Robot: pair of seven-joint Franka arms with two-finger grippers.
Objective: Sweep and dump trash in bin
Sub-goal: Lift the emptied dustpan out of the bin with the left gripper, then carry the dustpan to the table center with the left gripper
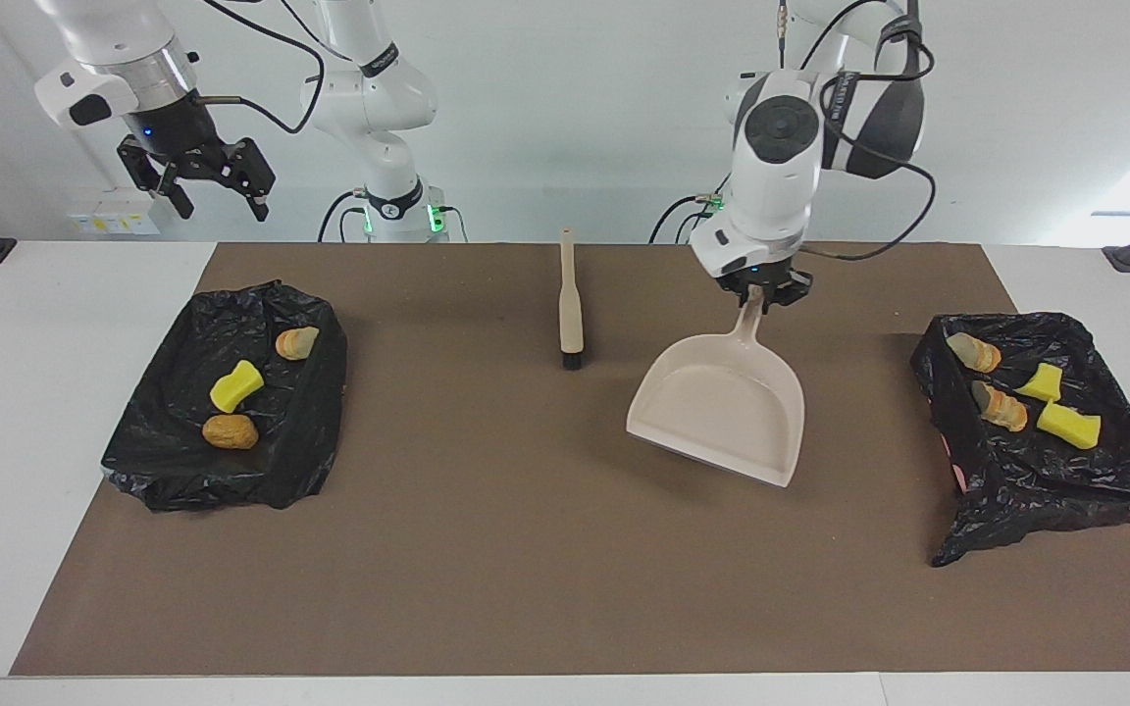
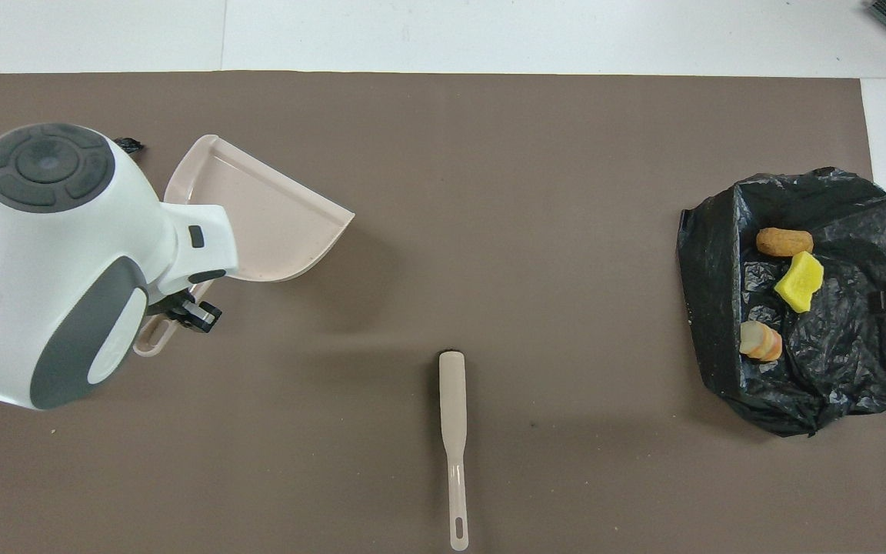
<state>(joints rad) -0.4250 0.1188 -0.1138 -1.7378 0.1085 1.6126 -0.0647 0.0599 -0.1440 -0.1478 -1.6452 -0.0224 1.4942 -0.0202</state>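
Now: left gripper (image 1: 754,290) is pinching beige plastic dustpan (image 1: 722,407) by its handle, pan tilted, emptied | right gripper (image 1: 200,176) is waiting spread wide above black-bag bin (image 1: 182,461)

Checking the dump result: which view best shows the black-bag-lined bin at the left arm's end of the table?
The facing view: the black-bag-lined bin lies unobstructed, with two yellow sponges and two bread-like chunks inside. In the overhead view the left arm covers nearly all of it, leaving only a scrap of black bag.

White table under a plain pale wall.
A brown mat (image 1: 526,549) covers most of the white table (image 1: 55,324); the wall (image 1: 565,118) is bare, a socket strip (image 1: 114,214) low on it, daylight glaring from one side.
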